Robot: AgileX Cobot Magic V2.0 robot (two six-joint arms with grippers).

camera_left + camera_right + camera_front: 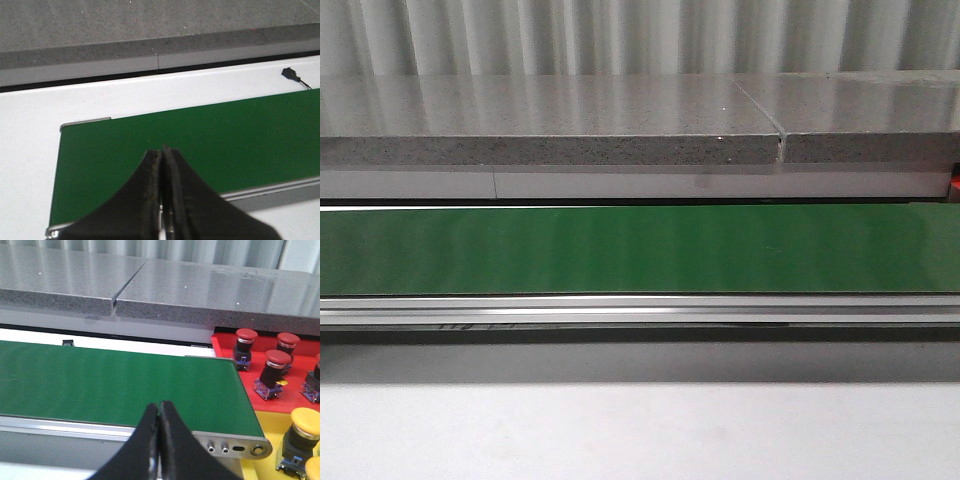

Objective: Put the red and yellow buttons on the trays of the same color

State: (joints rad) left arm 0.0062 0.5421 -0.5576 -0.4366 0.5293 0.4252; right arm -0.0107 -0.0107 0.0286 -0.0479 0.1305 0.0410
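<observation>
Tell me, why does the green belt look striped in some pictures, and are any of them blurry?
Front view: faint vertical light bands cross the green belt, likely reflections of the ribbed wall. Right wrist view: similar bands, with the red buttons sharp. Left wrist view: even light, but the shut left gripper is soft, too close to focus.

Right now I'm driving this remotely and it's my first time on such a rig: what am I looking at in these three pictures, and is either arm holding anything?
One picture looks forward from the robot; the other two come from cameras on its two wrists. The long green strip is a conveyor belt, bare in all three views, with a grey stone ledge behind it. The dark wedges are the grippers: the left end effector and the right end effector are both shut and hold nothing. Past the belt's end, the right wrist camera shows a red tray holding red buttons and a yellow tray holding yellow buttons.
</observation>
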